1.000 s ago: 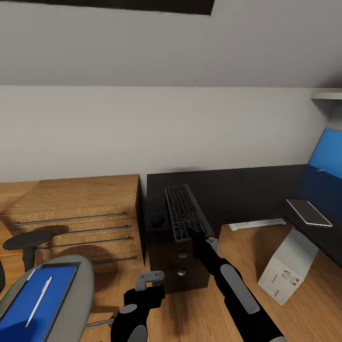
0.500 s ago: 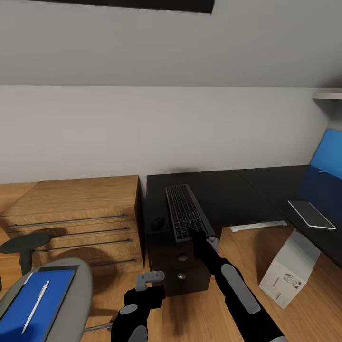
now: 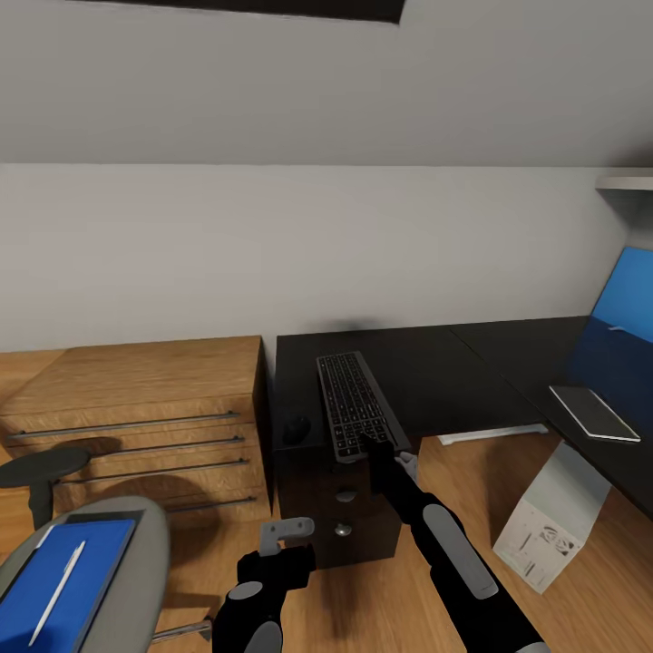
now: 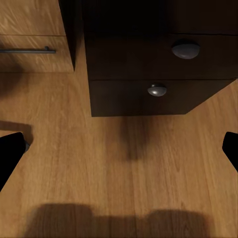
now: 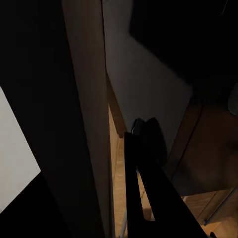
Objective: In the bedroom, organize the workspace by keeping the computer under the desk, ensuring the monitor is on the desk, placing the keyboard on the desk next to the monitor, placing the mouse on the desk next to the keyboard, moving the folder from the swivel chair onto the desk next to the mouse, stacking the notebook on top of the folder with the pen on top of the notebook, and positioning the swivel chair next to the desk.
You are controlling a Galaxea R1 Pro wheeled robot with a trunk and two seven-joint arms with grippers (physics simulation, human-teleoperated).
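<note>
Keyboard [image 3: 355,406] is seen lying lengthwise on the black worktop [image 3: 435,363], its near end over the front edge above the drawers with round silver knobs [image 3: 342,529]. The right end effector [image 3: 374,446] is placed at that near end, its fingers brought together on the keyboard's edge; in the right wrist view the two dark fingers [image 5: 141,173] are seen pressed close beside a flat edge. The mouse [image 3: 296,426] rests on the worktop just beside the keyboard, at its 9 o'clock. The notebook [image 3: 594,412] lies on the worktop's right wing, at 3 o'clock in the head view, well apart from the keyboard. The computer [image 3: 553,521] stands on the floor beneath that wing. At 8 o'clock, the folder [image 3: 54,580] is seen on the swivel chair [image 3: 136,562], with the pen [image 3: 56,591] on top of it. The left end effector [image 3: 283,535] is held low over the wood floor, its fingers spread wide apart.
</note>
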